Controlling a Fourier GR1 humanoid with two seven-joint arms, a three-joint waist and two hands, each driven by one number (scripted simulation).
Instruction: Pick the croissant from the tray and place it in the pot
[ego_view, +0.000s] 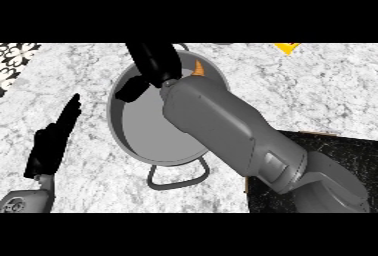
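A grey pot (151, 135) stands in the middle of the counter, one loop handle (177, 181) towards me. My right forearm crosses over it, and my right hand (155, 62) is above the pot's far rim with fingers stretched straight and the thumb (131, 91) apart. The hand is open. A small orange piece of the croissant (199, 69) shows just right of the wrist, inside the pot's far right wall; the arm hides the rest. The dark tray (339, 150) lies at the right, partly under the forearm. My left hand (53, 137) rests open at the left, fingers up.
A yellow object (286, 48) sits at the counter's far edge, right of the pot. A black-and-white patterned patch (16, 56) fills the far left corner. Marbled counter top (88, 190) surrounds the pot.
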